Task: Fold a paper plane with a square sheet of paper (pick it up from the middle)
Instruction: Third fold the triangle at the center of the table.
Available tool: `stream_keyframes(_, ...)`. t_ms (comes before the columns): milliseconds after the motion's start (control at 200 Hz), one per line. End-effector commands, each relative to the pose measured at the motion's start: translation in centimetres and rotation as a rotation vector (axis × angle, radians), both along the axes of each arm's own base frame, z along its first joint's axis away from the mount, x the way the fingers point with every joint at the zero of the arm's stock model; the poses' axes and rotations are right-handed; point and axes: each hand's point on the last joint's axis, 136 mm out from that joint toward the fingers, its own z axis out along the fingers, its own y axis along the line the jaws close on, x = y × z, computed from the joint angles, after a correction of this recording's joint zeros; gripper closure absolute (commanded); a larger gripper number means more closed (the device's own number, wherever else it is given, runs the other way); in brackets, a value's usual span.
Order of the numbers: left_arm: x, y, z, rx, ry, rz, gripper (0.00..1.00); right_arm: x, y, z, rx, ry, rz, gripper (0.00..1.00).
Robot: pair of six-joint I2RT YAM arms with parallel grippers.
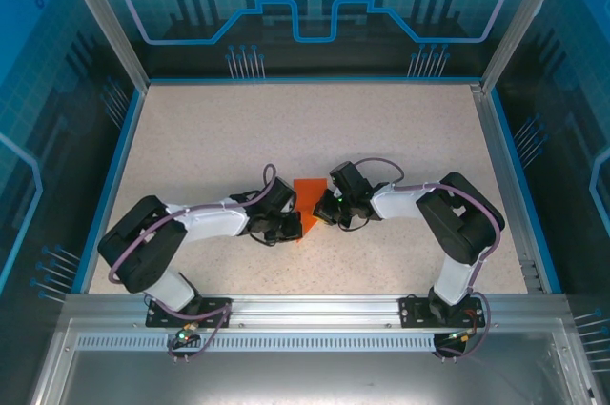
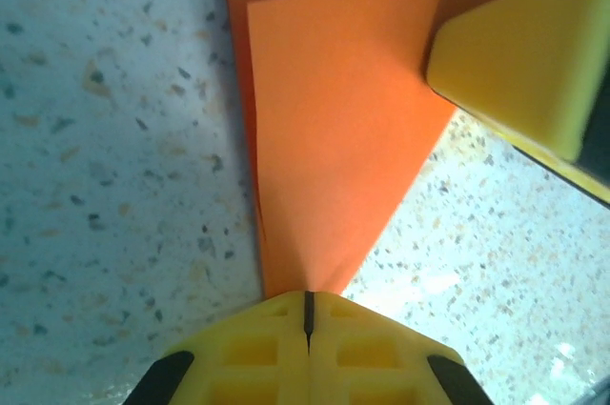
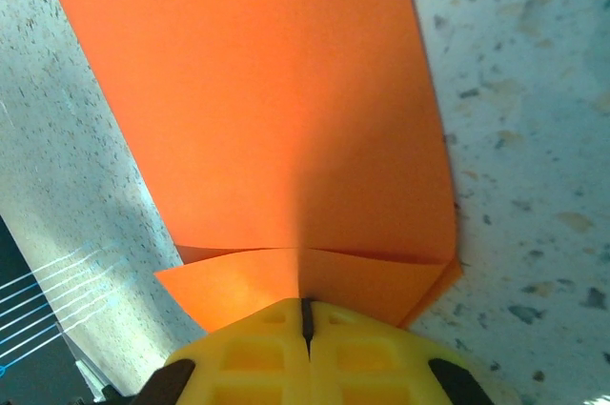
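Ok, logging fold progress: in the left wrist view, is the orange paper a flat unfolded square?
No, the orange paper shows an overlapping flap and narrows to a point at the left end effector.

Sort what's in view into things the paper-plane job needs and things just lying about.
For the job: orange paper sheet, partly folded; left gripper, shut on its point; right gripper, shut at its right edge.
Just there: speckled table; blue enclosure walls.
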Motion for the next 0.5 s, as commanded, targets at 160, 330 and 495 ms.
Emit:
stream_keyframes(160,1.4,-3.2,3.8,-0.179,-0.058,-0.037,0.98,-4.2,-6.6,-7.3,-0.294,0.185,-0.051,0.97)
stream_keyframes(330,1.8,-2.9,1.8,-0.154,-0.020,-0.030,0.99,-4.2,-6.4,-7.3,-0.285,0.184,-0.045,0.97)
stream_keyframes(495,2.1,-2.9,0.6,-0.171,0.008,-0.031,0.99,-4.1,-6.3,-7.2,-0.281,0.180,-0.043,0.97)
